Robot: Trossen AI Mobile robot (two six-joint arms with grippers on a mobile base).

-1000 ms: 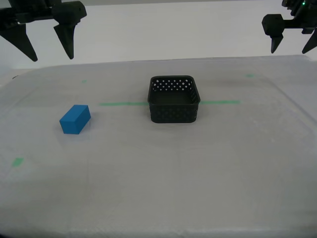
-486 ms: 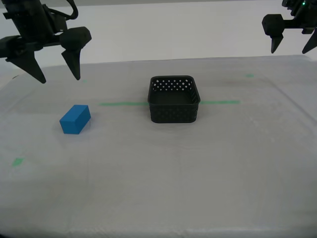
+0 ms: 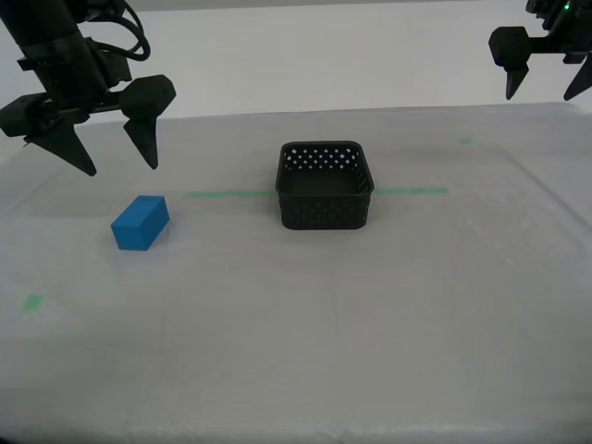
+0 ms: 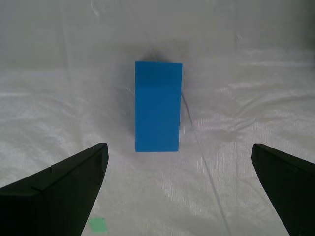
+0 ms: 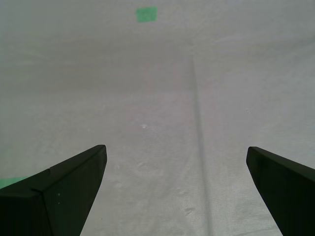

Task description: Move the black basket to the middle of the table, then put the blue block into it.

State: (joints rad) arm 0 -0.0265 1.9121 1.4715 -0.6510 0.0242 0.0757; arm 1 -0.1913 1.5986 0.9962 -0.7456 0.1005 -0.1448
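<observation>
The blue block (image 3: 141, 223) lies on the table (image 3: 370, 324) at the exterior view's left. My second gripper (image 3: 120, 168) hangs open a little above and behind it, nothing between its fingers. In the second wrist view the blue block (image 4: 158, 105) lies lengthwise ahead of my second gripper (image 4: 178, 146), between the lines of the two fingers. The black basket (image 3: 326, 211) stands near the table's middle, upright and with nothing showing inside it. My first gripper (image 3: 539, 96) is open, high at the exterior view's upper right; the first wrist view shows only cloth past my first gripper (image 5: 175, 147).
A thin green tape line (image 3: 222, 193) runs across the table behind the basket. A small green tape patch (image 3: 33, 302) sits near the exterior view's left edge, with others showing as a green patch (image 4: 97, 224) and a green patch (image 5: 146, 14).
My second gripper has come down from the exterior view's top left towards the blue block, staying open. The first gripper, the basket and the block have not moved.
</observation>
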